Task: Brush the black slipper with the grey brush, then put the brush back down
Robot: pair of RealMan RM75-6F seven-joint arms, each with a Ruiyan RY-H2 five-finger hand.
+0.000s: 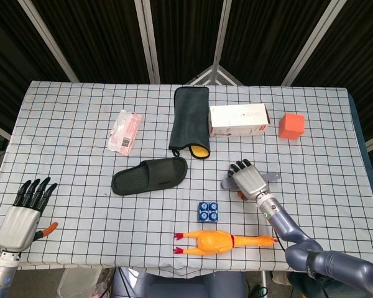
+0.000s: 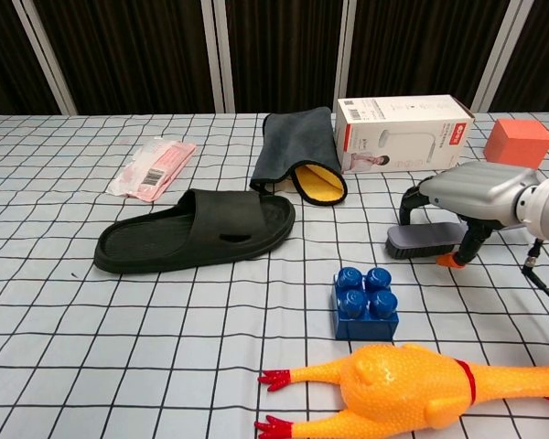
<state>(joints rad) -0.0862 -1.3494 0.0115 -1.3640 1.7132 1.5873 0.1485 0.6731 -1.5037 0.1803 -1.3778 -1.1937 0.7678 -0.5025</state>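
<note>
My table, under its black-on-white check cloth, fills the head view; at about 12 o'clock from the centre lies a dark grey towel with a yellow lining showing at its near end, and just beside it at 3 o'clock a white box with red trim; further out at 3 o'clock sits an orange cube.

The black slipper lies sole down near the table's middle, toe toward 3 o'clock, apart from everything else; a pink packet rests at 11 o'clock from it.

At the near edge, 6 o'clock from the centre, a yellow rubber chicken lies on its side; a small blue building block stands just past it at 12 o'clock.

My right hand sits over the grey brush, at 3 o'clock from the slipper; in the chest view the fingers curl down over the bristle end while the thumb drops in front of the handle; the brush lies flat on the cloth, and I cannot tell whether the hand has actually clamped on it.

My left hand rests at the table's 8 o'clock corner, fingers straight and slightly apart, holding nothing.
</note>
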